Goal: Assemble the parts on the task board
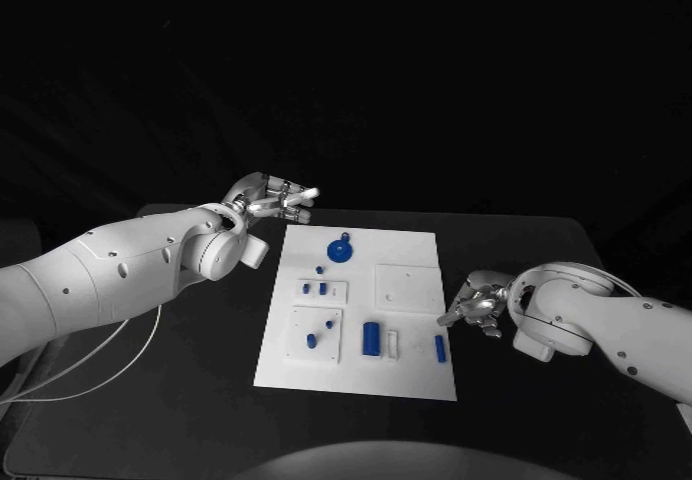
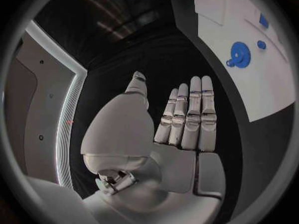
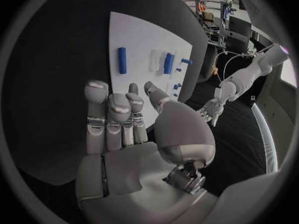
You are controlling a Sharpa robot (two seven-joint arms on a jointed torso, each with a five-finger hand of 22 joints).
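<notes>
The white task board (image 1: pixel 408 248) lies in the middle of the black table. A blue gear (image 1: pixel 339 250) sits near its far edge, small blue pegs (image 1: pixel 315 289) left of centre, and a blue cylinder (image 1: pixel 371 339) and a blue bar (image 1: pixel 440 348) toward the near edge. My left hand (image 1: pixel 271 197) hovers just off the board's far left corner, fingers straight and apart, holding nothing (image 2: pixel 187 119); the gear (image 2: pixel 239 51) lies to its right. My right hand (image 1: pixel 477 303) sits at the board's right edge, above the blue bar (image 3: pixel 122 60), fingers curled and empty (image 3: pixel 118 119).
A raised white square plate (image 1: pixel 407 285) sits in the board's far right quarter, and a smaller one (image 1: pixel 315 333) carries two blue pieces at the near left. A white cable (image 1: pixel 87 370) trails on the table under my left arm.
</notes>
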